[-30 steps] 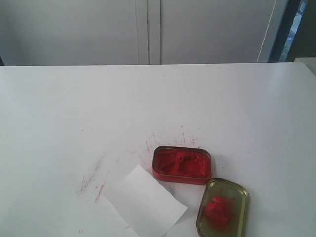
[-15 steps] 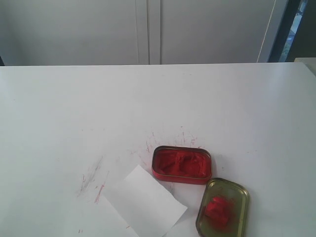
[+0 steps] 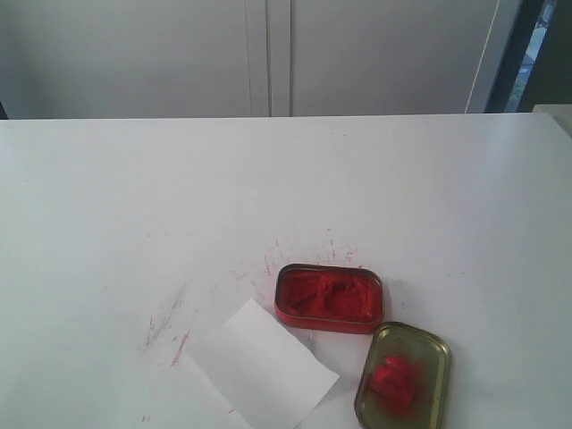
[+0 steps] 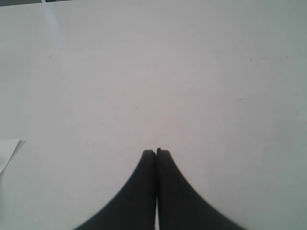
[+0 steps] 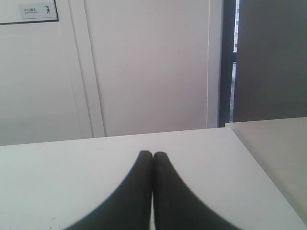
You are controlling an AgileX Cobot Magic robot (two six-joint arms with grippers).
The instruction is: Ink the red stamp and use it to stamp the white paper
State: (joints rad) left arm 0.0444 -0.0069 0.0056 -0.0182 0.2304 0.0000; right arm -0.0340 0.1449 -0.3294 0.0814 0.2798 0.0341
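Note:
The white paper (image 3: 262, 368) lies tilted near the table's front edge, just left of the open red ink tin (image 3: 329, 298). One pale corner of a sheet (image 4: 6, 152) shows at the edge of the left wrist view. I cannot pick out the red stamp in any view. My left gripper (image 4: 156, 152) is shut with nothing in it, over bare white tabletop. My right gripper (image 5: 153, 154) is also shut and empty, above the table and facing the cabinet doors. Neither gripper shows in the exterior view.
A gold tin lid (image 3: 403, 375) smeared red inside lies right of the paper, in front of the tin. Red scratch marks (image 3: 170, 332) stain the tabletop left of the paper. White cabinet doors (image 3: 268, 54) stand behind the table. A second, greyer surface (image 5: 278, 148) adjoins the table's edge.

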